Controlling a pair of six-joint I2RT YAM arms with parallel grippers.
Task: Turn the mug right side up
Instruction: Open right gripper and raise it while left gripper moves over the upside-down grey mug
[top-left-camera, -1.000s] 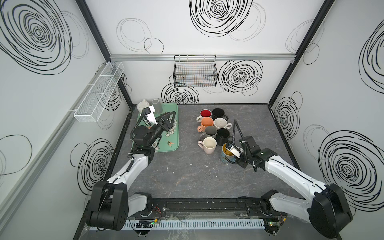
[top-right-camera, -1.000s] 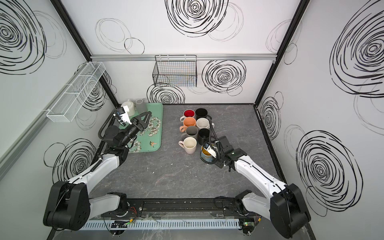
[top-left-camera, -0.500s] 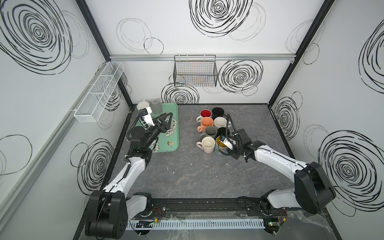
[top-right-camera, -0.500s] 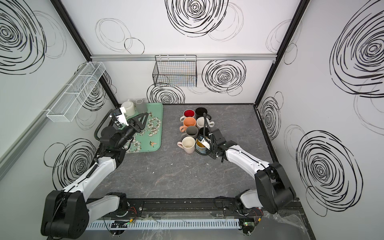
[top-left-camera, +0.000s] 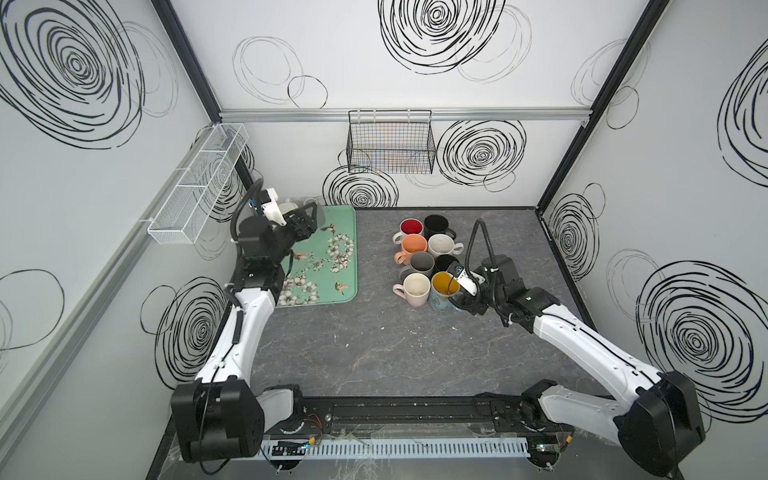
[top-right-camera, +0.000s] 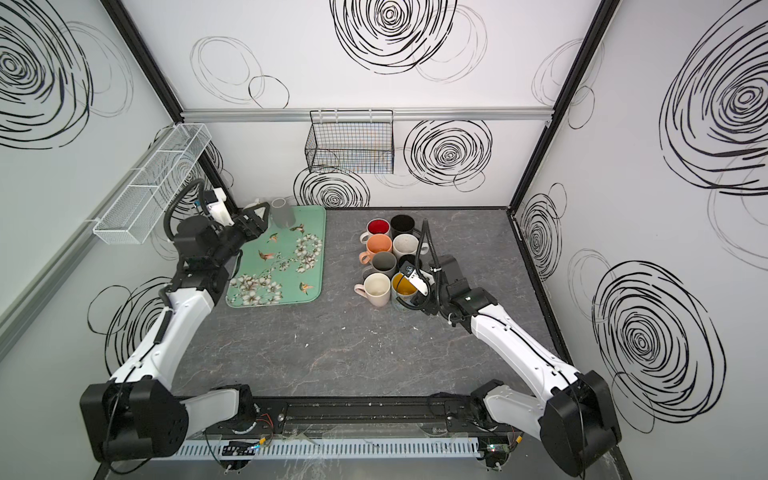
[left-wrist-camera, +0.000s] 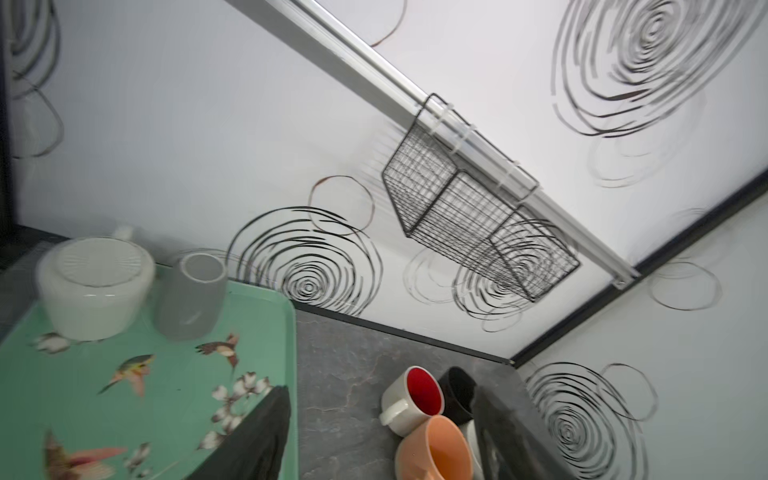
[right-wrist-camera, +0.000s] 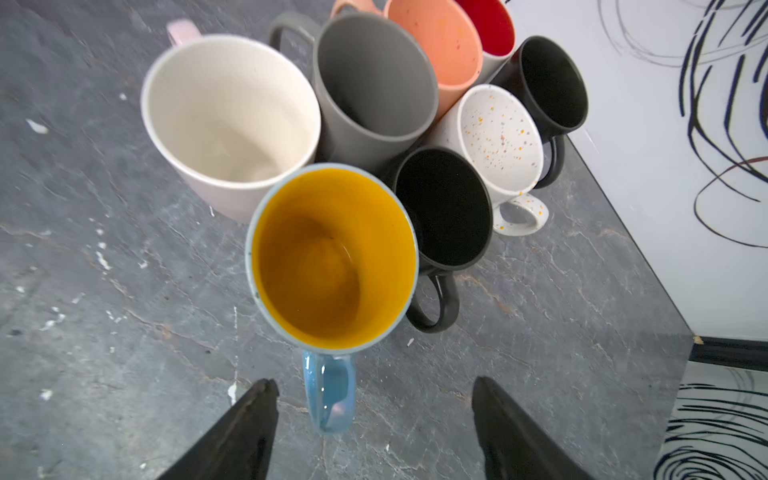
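Two mugs stand upside down at the far end of the green tray (top-left-camera: 332, 286): a white one (left-wrist-camera: 95, 291) and a grey one (left-wrist-camera: 191, 299), also in a top view (top-right-camera: 282, 214). My left gripper (top-left-camera: 305, 220) (left-wrist-camera: 380, 390) hovers open high above the tray, holding nothing. A blue mug with a yellow inside (top-left-camera: 442, 289) (right-wrist-camera: 332, 257) stands right side up on the table beside a cream mug (top-left-camera: 417, 286). My right gripper (right-wrist-camera: 372, 382) (top-left-camera: 457, 300) is open, its fingers either side of the blue handle and clear of it.
Several upright mugs cluster mid-table: red-lined (top-left-camera: 411, 227), black (top-left-camera: 434, 224), orange (top-left-camera: 413, 245), speckled (top-left-camera: 440, 245), grey (top-left-camera: 422, 264). A black wire basket (top-left-camera: 390, 143) hangs on the back wall, a white one (top-left-camera: 195, 187) on the left wall.
The right gripper brought the blue mug in beside the cream mug, let it go and opened. The left gripper moved toward the far end of the tray.
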